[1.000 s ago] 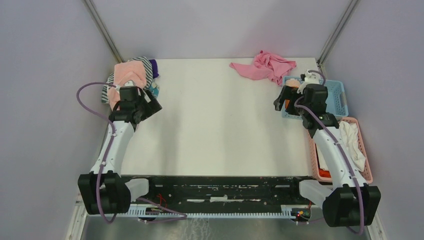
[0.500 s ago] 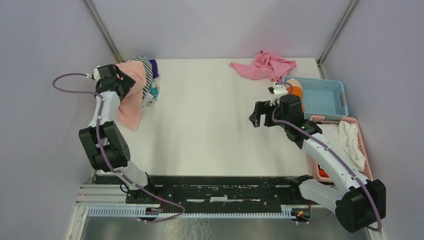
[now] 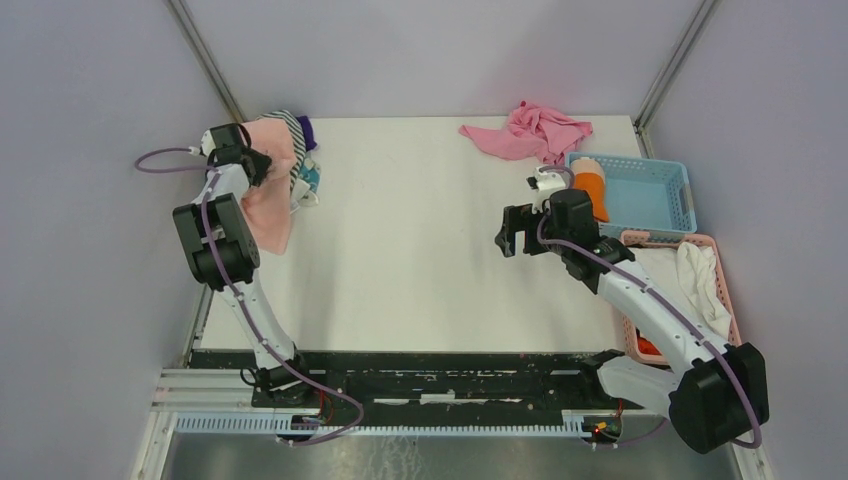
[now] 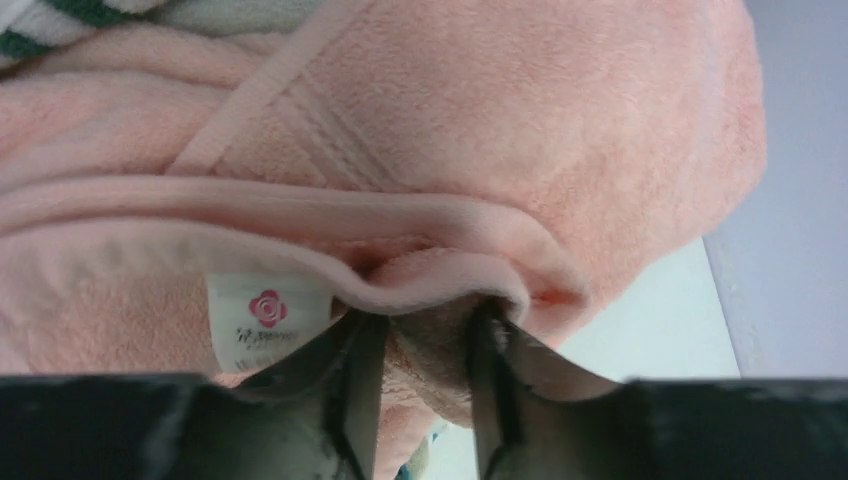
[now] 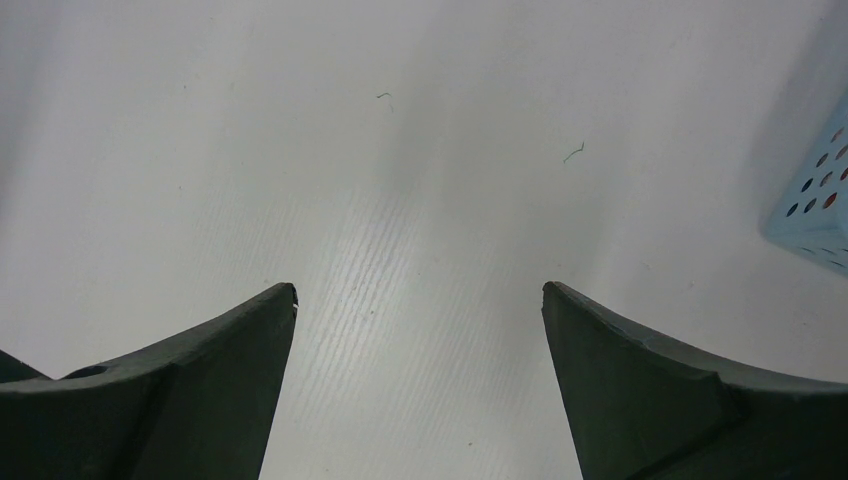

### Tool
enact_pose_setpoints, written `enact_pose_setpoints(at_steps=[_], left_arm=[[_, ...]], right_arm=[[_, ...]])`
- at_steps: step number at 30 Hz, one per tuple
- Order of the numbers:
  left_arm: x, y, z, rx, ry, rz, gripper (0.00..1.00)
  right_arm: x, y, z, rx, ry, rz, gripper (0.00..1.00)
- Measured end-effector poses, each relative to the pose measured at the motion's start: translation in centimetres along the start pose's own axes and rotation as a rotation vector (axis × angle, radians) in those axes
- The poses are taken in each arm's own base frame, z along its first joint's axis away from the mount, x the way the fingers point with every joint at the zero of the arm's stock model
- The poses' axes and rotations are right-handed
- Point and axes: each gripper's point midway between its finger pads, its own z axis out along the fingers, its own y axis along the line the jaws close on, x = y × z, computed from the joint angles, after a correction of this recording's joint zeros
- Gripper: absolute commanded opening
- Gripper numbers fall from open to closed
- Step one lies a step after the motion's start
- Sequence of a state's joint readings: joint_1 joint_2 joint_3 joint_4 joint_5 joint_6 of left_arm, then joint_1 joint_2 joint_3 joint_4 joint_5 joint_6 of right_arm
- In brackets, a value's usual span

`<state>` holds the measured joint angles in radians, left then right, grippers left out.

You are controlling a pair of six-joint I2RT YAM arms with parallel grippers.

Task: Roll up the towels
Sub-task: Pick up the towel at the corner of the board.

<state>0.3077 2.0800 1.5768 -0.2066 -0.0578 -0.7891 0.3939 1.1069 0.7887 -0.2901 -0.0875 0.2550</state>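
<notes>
**Containers**
- Blue basket (image 3: 668, 208): to the right of the right gripper (image 3: 512, 230) and a little beyond it. It holds a rolled orange towel (image 3: 591, 190), at the end of the basket nearest that gripper. The rest of the basket floor shows bare. One corner of the basket shows at the right edge of the right wrist view.
- Pink basket (image 3: 737, 330): nearer the arm bases than the blue one, alongside the right forearm. It holds a crumpled white cloth (image 3: 700, 280). Something orange-red (image 3: 648, 347) is at its near end, too hidden to identify.

**Grippers**
- Left gripper (image 4: 425, 390): clamped on a fold of the pale pink towel (image 4: 560, 150). Terry is bunched between the fingers (image 4: 362, 390). A white label (image 4: 268, 312) with a rose mark sits just left of the pinch.
- The pale pink towel drapes from the grip down toward the table (image 3: 420, 260), at the far left corner.
- Right gripper: jaws spread wide, nothing between them, only bare table below.

**Surroundings**
- A striped cloth (image 3: 290, 124) and a purple item (image 3: 308, 131) lie heaped just beyond the left gripper and touch the pale pink towel. A teal scrap (image 3: 308, 181) lies beside them.
- A deep pink cloth (image 3: 530, 132) lies crumpled at the far edge, beyond the right gripper and just beside the blue basket.
</notes>
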Motion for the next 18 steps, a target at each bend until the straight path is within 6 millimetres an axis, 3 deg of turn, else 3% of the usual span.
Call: enact_pose_setpoints(at_steps=[4, 9, 11, 14, 18], left_arm=[[-0.3, -1.2, -0.5, 0.056, -0.008, -0.005, 0.05], [-1.1, -2.7, -4.3, 0.109, -0.036, 0.018, 0.03], [-2.1, -4.7, -7.1, 0.157, -0.068, 0.042, 0.04], [-3.4, -8.8, -12.9, 0.268, -0.132, 0.091, 0.05], [-2.2, -15.0, -21.7, 0.445, -0.174, 0.182, 0.06]], right_arm=[[0.1, -0.1, 0.2, 0.001, 0.006, -0.001, 1.0], [0.1, 0.1, 0.2, -0.005, 0.004, -0.001, 1.0], [0.1, 0.1, 0.2, -0.009, 0.004, -0.001, 1.0], [0.1, 0.3, 0.2, -0.018, 0.007, -0.002, 0.99], [-0.1, 0.6, 0.0, -0.033, 0.009, -0.007, 0.99]])
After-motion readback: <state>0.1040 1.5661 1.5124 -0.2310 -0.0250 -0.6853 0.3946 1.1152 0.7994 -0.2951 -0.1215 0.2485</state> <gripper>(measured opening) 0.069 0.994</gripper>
